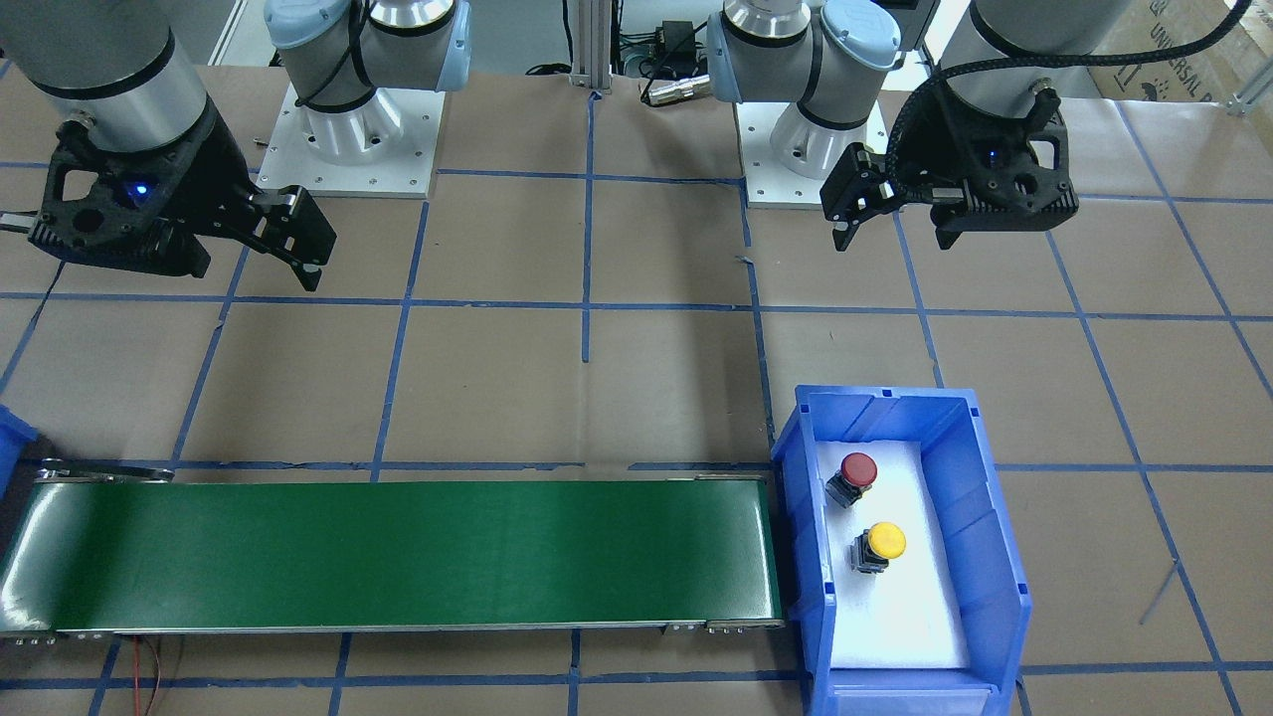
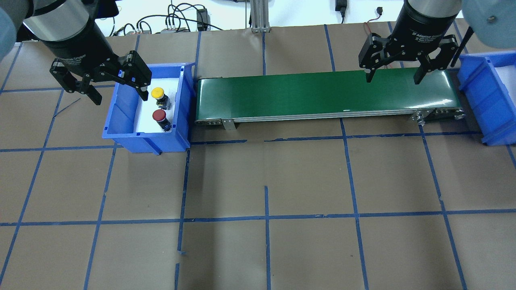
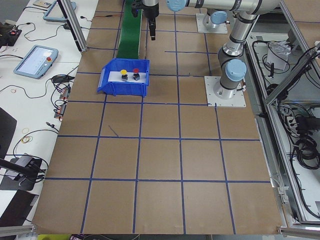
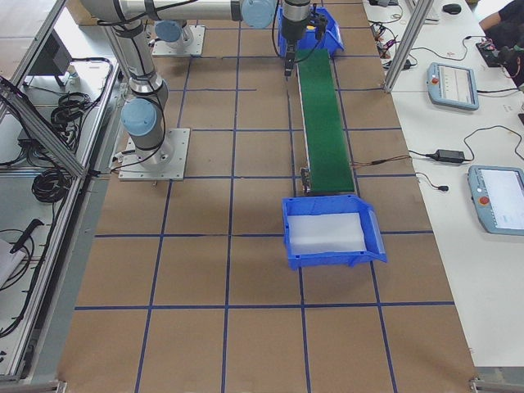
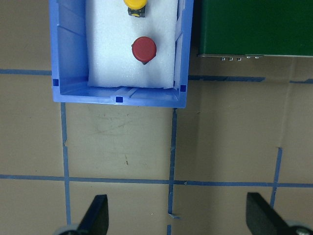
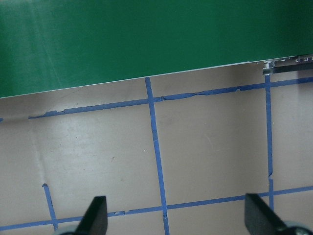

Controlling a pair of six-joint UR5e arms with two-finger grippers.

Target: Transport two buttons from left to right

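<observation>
Black and two-fingered, the left gripper [image 2: 121,99] hangs with its fingers spread wide and nothing between them. It points straight down from a vertical wrist, high above the brown paper table [image 2: 258,181], on the robot's side of the left blue bin [image 2: 121,125] and not over it. In the left wrist view only paper and blue tape lines lie under the fingers, and the bin is at the top of that view.

The right gripper [image 2: 393,79] has the same pose: fingers apart, empty, pointing down. It hangs above the paper just on the robot's side of the green conveyor belt [image 2: 322,92], near the belt's right end.

Both buttons are in the left blue bin, on its white foam floor. The red button [image 2: 159,115] is nearer to the robot and the yellow button [image 2: 157,92] is farther from it. They are close together but not touching. The bin stands just beside the left end of the belt. A second blue bin [image 2: 479,92] stands at the belt's right end, and the right side view shows only its white floor.
</observation>
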